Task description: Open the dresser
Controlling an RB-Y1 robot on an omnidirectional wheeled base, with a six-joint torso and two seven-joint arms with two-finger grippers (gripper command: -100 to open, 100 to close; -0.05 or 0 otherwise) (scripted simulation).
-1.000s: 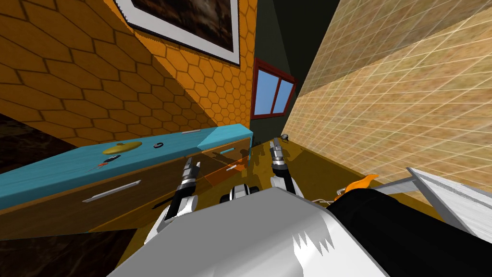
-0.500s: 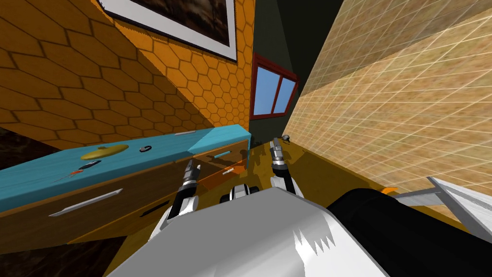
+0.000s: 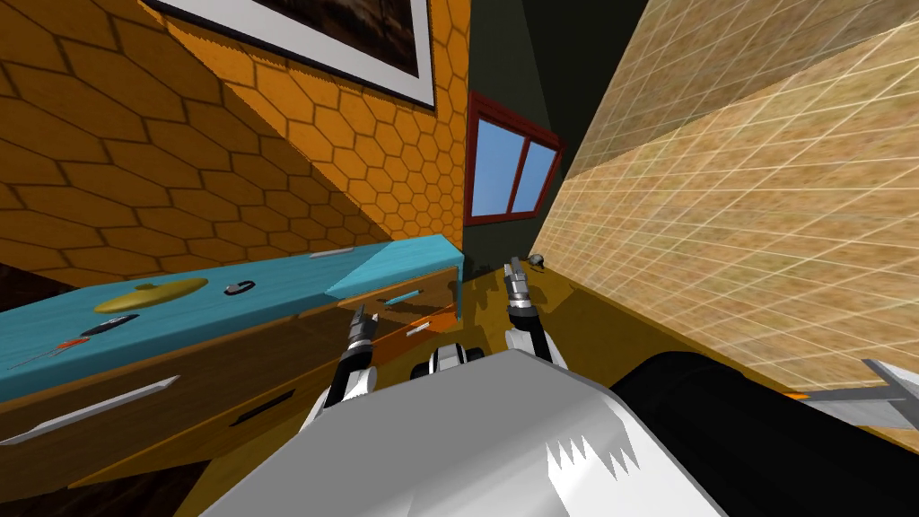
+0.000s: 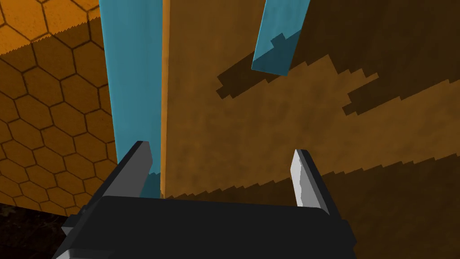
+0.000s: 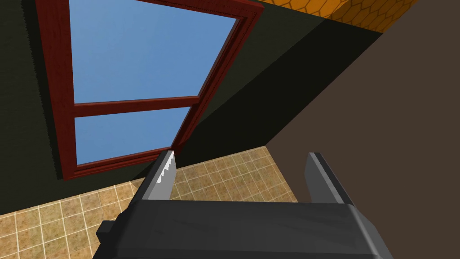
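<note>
The dresser (image 3: 278, 289) has a teal top and a brown front and runs along the orange honeycomb wall on my left. Near its far end, one drawer carries a teal handle (image 3: 401, 296). The orange-fronted drawer (image 3: 431, 321) below it stands slightly out. My left gripper (image 3: 362, 316) hangs open just before this end. In the left wrist view its fingers (image 4: 141, 164) stand wide apart with nothing between them, facing the brown front (image 4: 251, 135) below the teal handle (image 4: 280, 36). My right gripper (image 3: 514, 269) is open past the dresser's end, fingers (image 5: 165, 173) empty.
On the dresser top lie a flat yellow dish (image 3: 148, 293), a dark ring (image 3: 240, 287), a black object (image 3: 109, 325) and a red-handled tool (image 3: 45, 352). A long grey handle (image 3: 90, 408) marks a near drawer. A grey slab (image 3: 884, 395) juts in low right, by a tiled wall.
The dresser top has slid left in the head view and the grey slab has drawn off right: I have moved along the dresser toward its far end. Both grippers stay open.
</note>
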